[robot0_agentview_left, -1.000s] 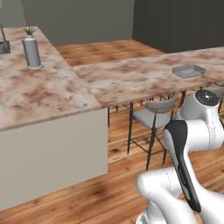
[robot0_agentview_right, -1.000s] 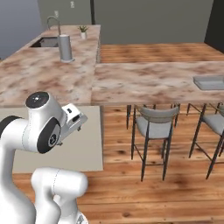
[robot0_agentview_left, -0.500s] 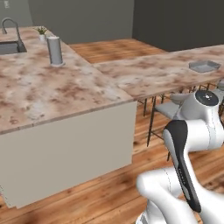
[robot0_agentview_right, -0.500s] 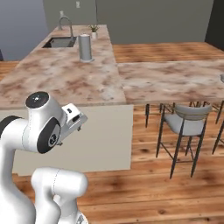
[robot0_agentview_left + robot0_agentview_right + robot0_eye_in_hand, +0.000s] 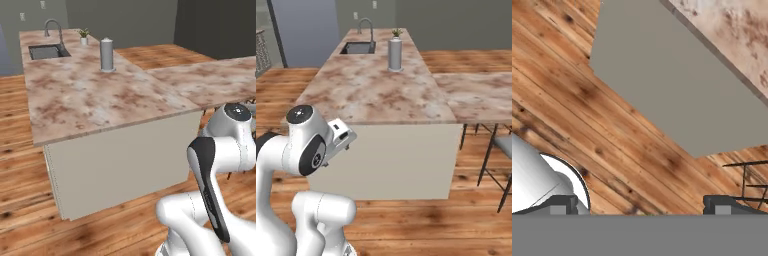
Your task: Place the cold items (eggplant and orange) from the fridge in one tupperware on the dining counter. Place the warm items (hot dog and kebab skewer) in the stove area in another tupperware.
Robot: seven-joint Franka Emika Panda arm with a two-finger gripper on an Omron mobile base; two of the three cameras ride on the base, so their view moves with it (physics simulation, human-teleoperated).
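Dining counter [image 5: 100, 95]: pinkish-tan marble slab with brown blotches, flat grey sides, sharp square corner nearest me. It is L-shaped; the long leg runs away from me toward the far wall, the second leg branches off to the right [image 5: 476, 95] and is cut off by the frame edge in both base views. In the hand view a corner of the same top [image 5: 732, 35] shows at upper right, with the plain grey side panel [image 5: 662, 75] below it.

On the slab: a recessed dark steel sink [image 5: 48, 50] with a curved grey faucet [image 5: 54, 29] at the far end, a small potted plant [image 5: 83, 35] beside it, and an upright grey cylindrical canister [image 5: 107, 54] with a knobbed lid nearer to me, set toward the right edge.

My gripper [image 5: 642, 205]: the two dark fingertips [image 5: 559, 205] sit far apart at the bottom of the hand view, spread wide, nothing between them but floor. I hold nothing.

Floor [image 5: 406, 225]: warm brown wood planks with dark knots. Thin black metal legs of a stool [image 5: 496, 165] show under the right leg of the counter; its grey seat is cut off at the frame edge. My arm [image 5: 220, 165] is folded low in front of the counter's grey side.
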